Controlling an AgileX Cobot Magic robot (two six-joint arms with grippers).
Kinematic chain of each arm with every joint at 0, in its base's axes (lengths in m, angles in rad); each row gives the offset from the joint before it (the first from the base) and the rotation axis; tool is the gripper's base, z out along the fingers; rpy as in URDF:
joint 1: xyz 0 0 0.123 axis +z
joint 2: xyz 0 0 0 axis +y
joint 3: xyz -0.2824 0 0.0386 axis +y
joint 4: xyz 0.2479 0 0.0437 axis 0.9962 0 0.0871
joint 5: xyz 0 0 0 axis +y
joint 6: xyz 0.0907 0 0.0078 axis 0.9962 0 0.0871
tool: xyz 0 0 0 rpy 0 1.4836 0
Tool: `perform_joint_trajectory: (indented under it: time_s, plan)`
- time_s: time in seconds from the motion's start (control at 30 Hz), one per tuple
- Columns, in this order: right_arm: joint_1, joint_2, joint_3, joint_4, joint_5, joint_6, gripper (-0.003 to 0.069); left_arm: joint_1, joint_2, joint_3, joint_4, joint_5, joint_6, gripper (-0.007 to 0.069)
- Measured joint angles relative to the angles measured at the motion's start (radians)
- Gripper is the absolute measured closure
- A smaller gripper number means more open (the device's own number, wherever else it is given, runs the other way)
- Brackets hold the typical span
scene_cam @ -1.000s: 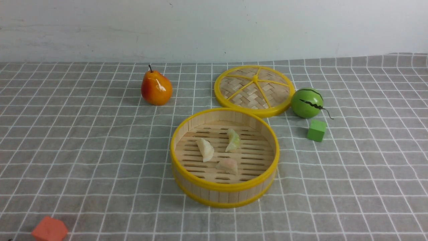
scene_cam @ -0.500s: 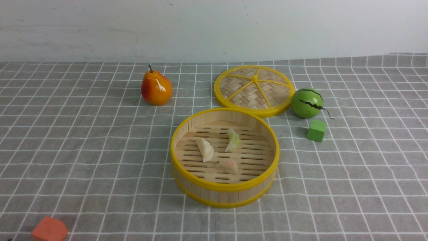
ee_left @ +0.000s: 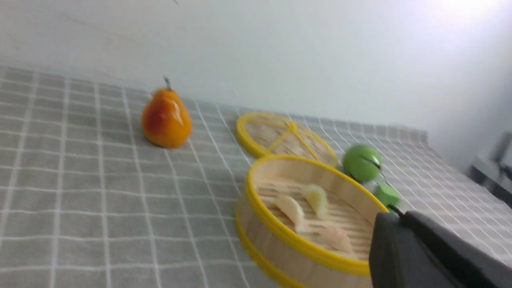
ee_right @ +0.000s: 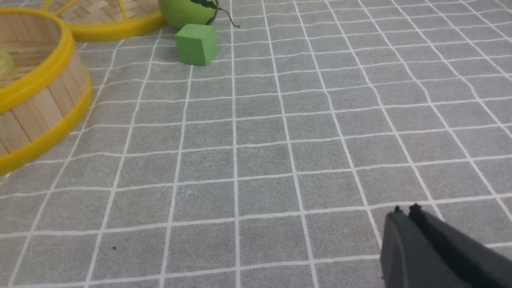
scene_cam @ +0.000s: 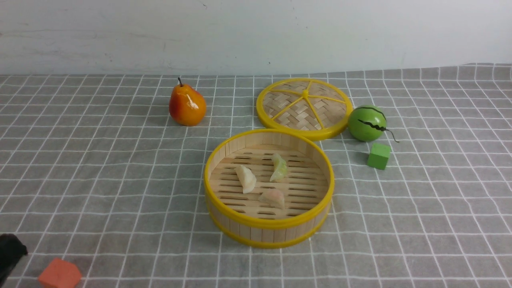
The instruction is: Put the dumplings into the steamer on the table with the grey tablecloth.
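Front view: grey tablecloth covers table below white wall; dumplings lie inside mid-table steamer.
Left gripper: near-left corner, jaws pressed together, empty.
Right wrist view: right gripper closed, empty.

Dumplings in steamer – lid behind, pear behind-left

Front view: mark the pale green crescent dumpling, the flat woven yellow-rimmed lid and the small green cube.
pale green crescent dumpling [scene_cam: 279, 167], front view, middle of its body.
flat woven yellow-rimmed lid [scene_cam: 305, 94], front view, central hub.
small green cube [scene_cam: 378, 156], front view, front face.
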Motion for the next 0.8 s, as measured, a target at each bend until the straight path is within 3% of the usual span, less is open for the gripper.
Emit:
perform_joint_trajectory:
  time_s: [0.23,0.33,0.8]
  plan:
    - [0.000,0.000,0.000,0.000,0.000,0.001,0.0657,0.270,-0.081,0.118,0.000,-0.003,0.002,0.0638]
    - [0.000,0.000,0.000,0.000,0.000,0.001,0.0657,0.333,-0.108,0.166,0.000,0.030,0.031,0.0638]
    - [0.000,0.000,0.000,0.000,0.000,0.001,0.0652,0.354,-0.109,0.213,0.016,0.236,0.116,0.0638]
